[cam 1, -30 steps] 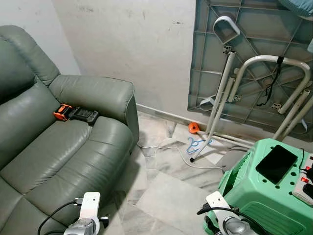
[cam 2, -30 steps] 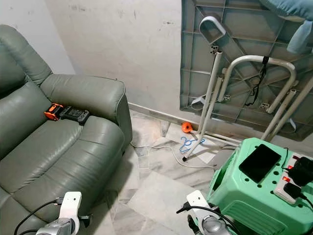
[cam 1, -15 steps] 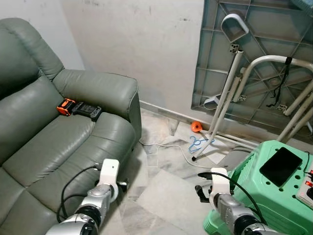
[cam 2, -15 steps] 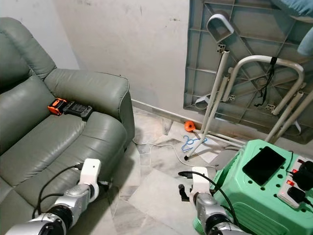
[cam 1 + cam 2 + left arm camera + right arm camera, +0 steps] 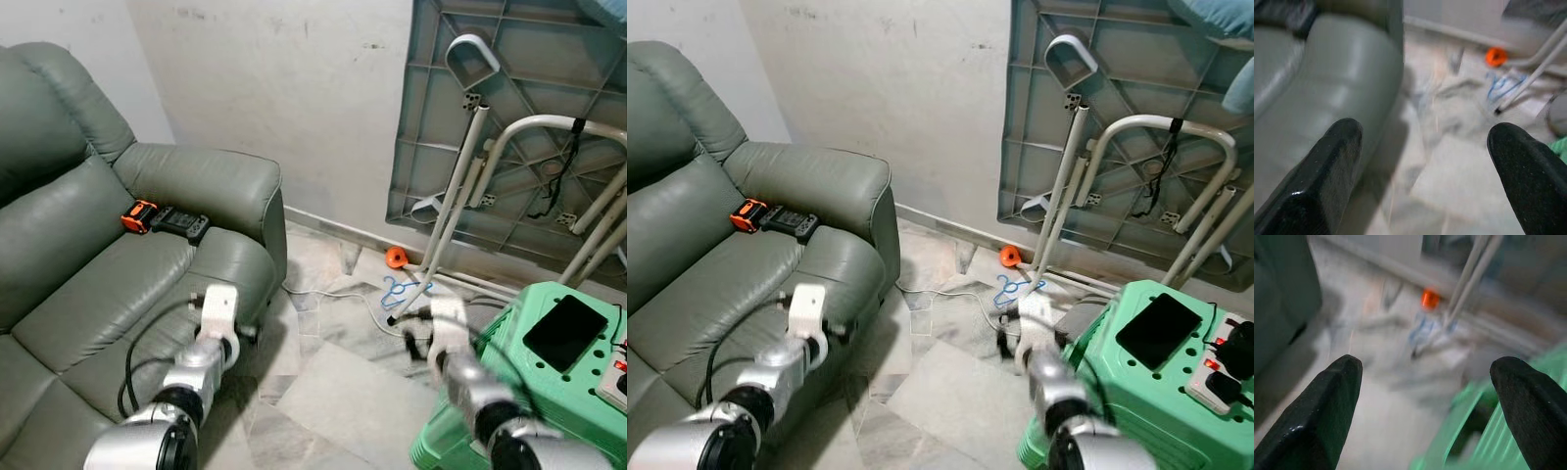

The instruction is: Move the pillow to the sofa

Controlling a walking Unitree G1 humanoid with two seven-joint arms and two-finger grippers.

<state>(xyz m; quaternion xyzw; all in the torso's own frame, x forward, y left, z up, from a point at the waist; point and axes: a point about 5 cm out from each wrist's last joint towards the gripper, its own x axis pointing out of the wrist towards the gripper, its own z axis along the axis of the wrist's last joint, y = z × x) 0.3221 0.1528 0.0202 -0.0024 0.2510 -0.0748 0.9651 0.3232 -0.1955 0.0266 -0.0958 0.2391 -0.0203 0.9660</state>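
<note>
Reaching forward over marble floor tiles (image 5: 323, 392), both the left gripper (image 5: 1425, 161) and right gripper (image 5: 1425, 401) spread glossy black fingers wide beside the smooth leather sofa (image 5: 98, 264) (empty-handed).

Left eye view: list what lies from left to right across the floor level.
Grey sofa → orange-and-black device on its seat → small orange object by the wall → blue hanger → green stool with a black tablet.

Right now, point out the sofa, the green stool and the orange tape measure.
sofa (image 5: 118, 284), left eye view, seat cushion.
green stool (image 5: 1136, 387), right eye view, bare top.
orange tape measure (image 5: 396, 258), left eye view, its body on the floor.
</note>
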